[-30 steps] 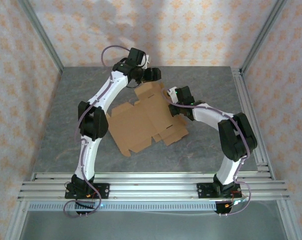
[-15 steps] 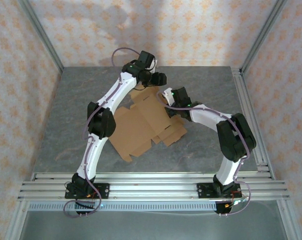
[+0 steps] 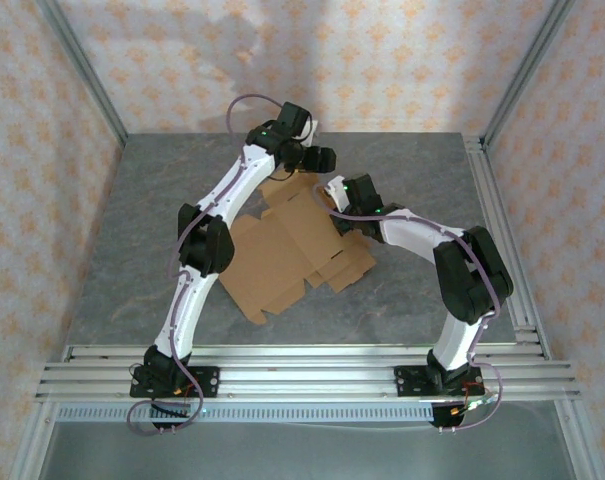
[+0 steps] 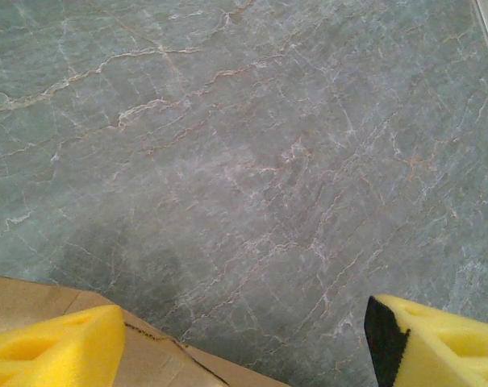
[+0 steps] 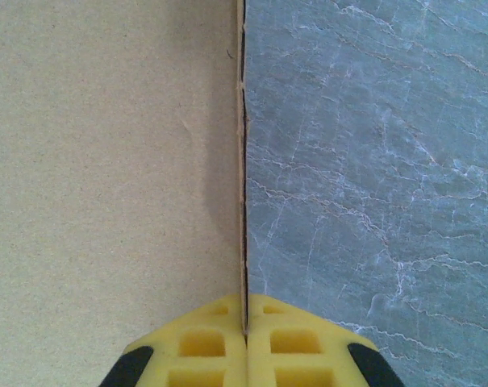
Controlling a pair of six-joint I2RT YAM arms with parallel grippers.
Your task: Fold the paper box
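Note:
The paper box point(image 3: 272, 250) lies as a flat tan notched sheet in the middle of the table. My right gripper point(image 3: 334, 192) is partway along the sheet's right edge. In the right wrist view its yellow fingers point(image 5: 203, 347) are shut on the thin edge of a cardboard flap point(image 5: 106, 161), which stands edge-on between them. My left gripper point(image 3: 318, 160) hovers over the sheet's far edge. Its jaws stand wide open, one yellow finger point(image 4: 50, 351) over a corner of the cardboard point(image 4: 159, 363), the other point(image 4: 437, 343) over bare table, with nothing between them.
The grey marbled table top point(image 3: 132, 230) is bounded by aluminium frame posts and a rail along the right side point(image 3: 502, 230). More rails run across the near edge point(image 3: 302, 370), where the arm bases are bolted. Patterned walls close the back and sides.
My left arm has swung right along the sheet's far edge and its jaws have opened a little wider. The right gripper has shifted slightly left, still shut on the flap.

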